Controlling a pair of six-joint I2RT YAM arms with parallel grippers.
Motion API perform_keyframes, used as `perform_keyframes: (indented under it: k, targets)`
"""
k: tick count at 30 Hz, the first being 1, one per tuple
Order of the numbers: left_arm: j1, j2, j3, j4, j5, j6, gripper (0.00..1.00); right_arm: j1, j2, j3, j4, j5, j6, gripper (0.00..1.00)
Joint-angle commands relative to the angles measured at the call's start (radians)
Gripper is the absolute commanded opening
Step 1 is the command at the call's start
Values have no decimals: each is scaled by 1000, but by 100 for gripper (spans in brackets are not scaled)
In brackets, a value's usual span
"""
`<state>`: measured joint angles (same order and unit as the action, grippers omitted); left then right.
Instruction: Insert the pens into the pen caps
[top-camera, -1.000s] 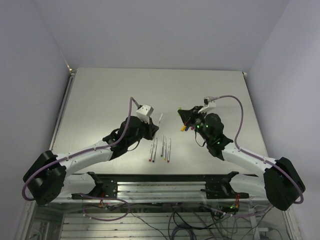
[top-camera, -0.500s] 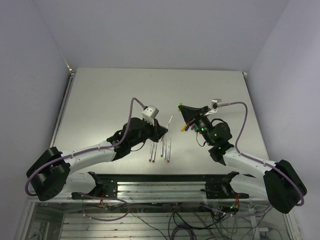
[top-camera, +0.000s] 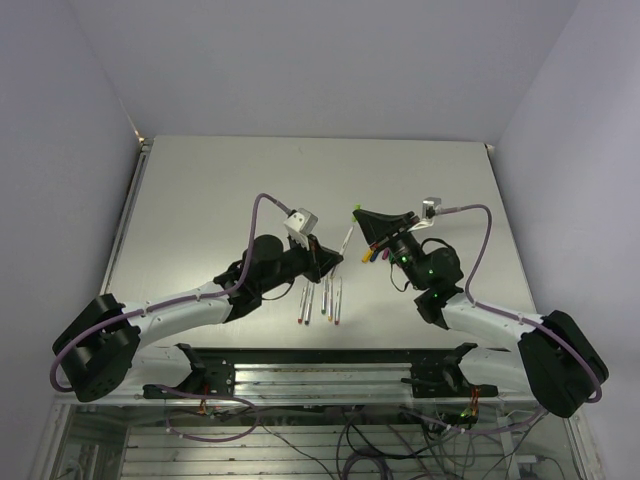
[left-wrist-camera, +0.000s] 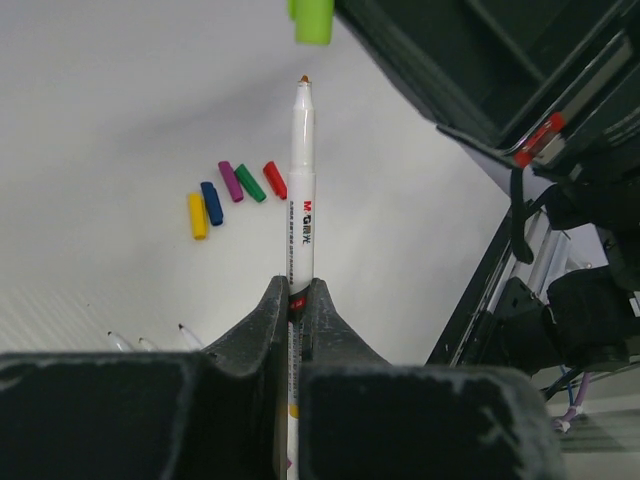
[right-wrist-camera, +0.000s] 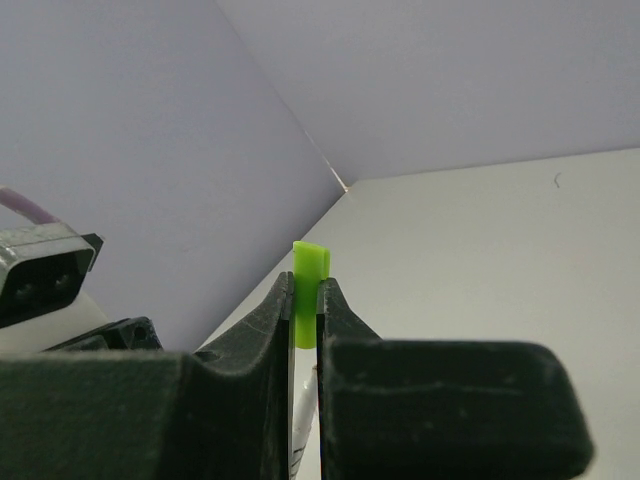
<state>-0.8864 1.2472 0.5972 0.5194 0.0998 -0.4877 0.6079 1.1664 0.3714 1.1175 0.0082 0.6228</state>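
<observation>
Seen from above, a pen (top-camera: 345, 240) is clamped in the closed left gripper (top-camera: 336, 257), with other pens (top-camera: 309, 300) lying on the table (top-camera: 200, 200). From the left wrist, its tip is seen just below a lime cap (left-wrist-camera: 312, 20), and loose caps (left-wrist-camera: 231, 181) lie beyond. From the right wrist, the lime cap is seen pinched in the right gripper (right-wrist-camera: 305, 295).

Left tool (left-wrist-camera: 298, 300) carried pen (left-wrist-camera: 303, 180) rightward, tip now near lime cap (left-wrist-camera: 312, 20) in right tool (right-wrist-camera: 305, 292).

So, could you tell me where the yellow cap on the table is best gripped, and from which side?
Probably from straight above, pinching the yellow cap by its two ends. It lies flat, both ends look free, and the blue cap sits close along one long side, leaving little room there.
</observation>
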Motion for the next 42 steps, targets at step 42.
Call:
perform_keyframes:
  k: [42]
  targets:
    - [-5, -17, -19, 115, -24, -2, 7, -2, 19, -35, 72, -17, 45, 0]
